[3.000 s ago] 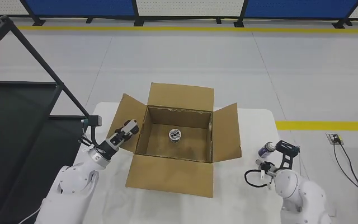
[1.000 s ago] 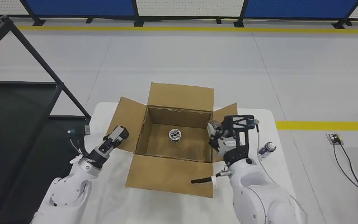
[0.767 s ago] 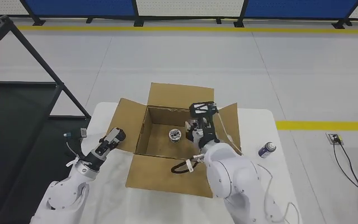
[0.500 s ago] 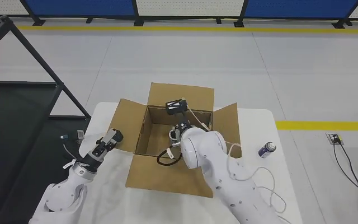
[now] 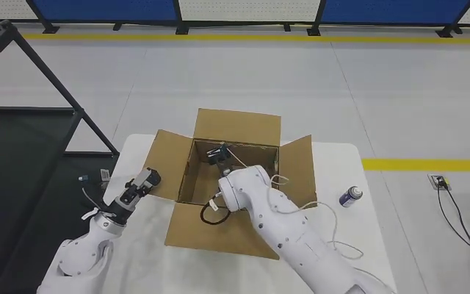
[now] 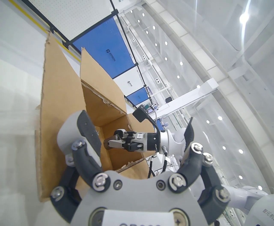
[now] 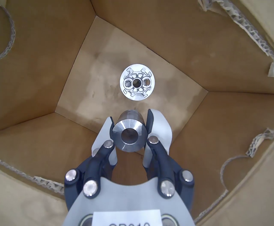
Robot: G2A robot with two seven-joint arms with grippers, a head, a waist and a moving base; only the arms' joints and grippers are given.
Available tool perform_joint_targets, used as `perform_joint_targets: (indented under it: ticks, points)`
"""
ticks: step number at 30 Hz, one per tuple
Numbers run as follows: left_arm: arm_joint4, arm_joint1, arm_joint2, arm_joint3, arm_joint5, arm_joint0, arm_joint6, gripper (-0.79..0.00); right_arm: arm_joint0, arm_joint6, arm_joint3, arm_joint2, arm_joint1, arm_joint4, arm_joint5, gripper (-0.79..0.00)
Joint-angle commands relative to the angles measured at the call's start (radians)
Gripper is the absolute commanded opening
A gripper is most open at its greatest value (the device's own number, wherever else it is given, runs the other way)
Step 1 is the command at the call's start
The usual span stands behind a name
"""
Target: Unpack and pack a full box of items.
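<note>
2 metal parts show in the right wrist view. The right gripper [image 7: 130,118] clamps a smooth, hollow steel cylinder [image 7: 130,133] inside the cardboard box [image 7: 53,64]. Just beyond its fingertips, a flat slotted disc [image 7: 137,85] lies on the box floor. In the left wrist view, the left gripper [image 6: 137,126] is spread wide outside the box's flap.

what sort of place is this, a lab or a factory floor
Probably a large industrial hall set up for robot testing: a painted yellow floor line, blue partition panels along the back, and a high ceiling with rows of lights.
</note>
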Motion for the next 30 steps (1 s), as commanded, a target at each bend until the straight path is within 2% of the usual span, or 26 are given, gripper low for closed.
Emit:
perform_joint_targets:
  ticks: [1,16,30]
  points:
    - [0.0,0.0,0.001,0.003,0.0,-0.003,0.0,0.0,0.014,-0.013,0.043,-0.008,-0.011,0.016,-0.001,-0.785]
    - [-0.012,0.001,0.0,0.026,-0.003,-0.016,-0.003,0.0,0.094,-0.158,0.302,-0.033,-0.091,0.142,-0.052,-0.785]
    - [-0.016,0.0,0.006,0.04,-0.005,-0.029,-0.006,0.0,0.139,-0.158,0.429,-0.04,-0.132,0.153,-0.055,-0.785]
